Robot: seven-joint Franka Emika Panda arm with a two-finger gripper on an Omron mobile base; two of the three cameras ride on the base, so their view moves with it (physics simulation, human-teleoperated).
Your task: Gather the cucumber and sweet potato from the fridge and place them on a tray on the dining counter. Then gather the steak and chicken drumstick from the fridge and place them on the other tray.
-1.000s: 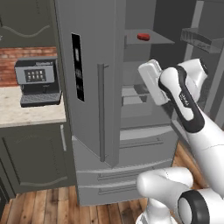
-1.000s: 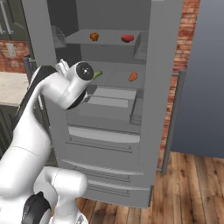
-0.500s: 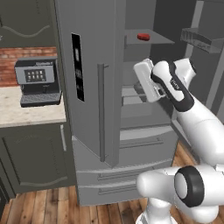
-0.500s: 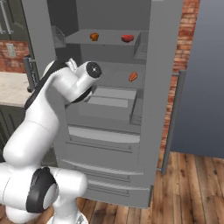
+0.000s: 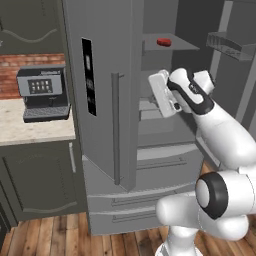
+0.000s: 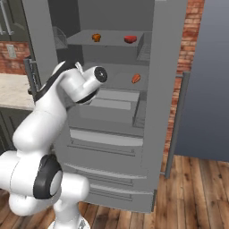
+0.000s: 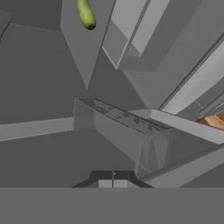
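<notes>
Fridge (image 6: 170,67) doors open, arm reaching in at mid shelf. Fingers (image 7: 113,183) clenched, nothing in them, guess still lining up. Cucumber (image 7: 86,14) lies on far shelf ahead. Sweet potato (image 6: 136,78) on same shelf, right side.

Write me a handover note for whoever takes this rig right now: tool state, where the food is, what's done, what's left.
Tool: shut, holding nothing, inside the open fridge.
Cucumber: lying on a fridge shelf ahead of the tool, untouched.
Orange item, likely the sweet potato: middle shelf, right side.
Red item, probably the steak, and a brownish item, probably the drumstick: top shelf.
Done: fridge opened, arm reaching in.
Left: all four items to grab and carry to the trays.
</notes>
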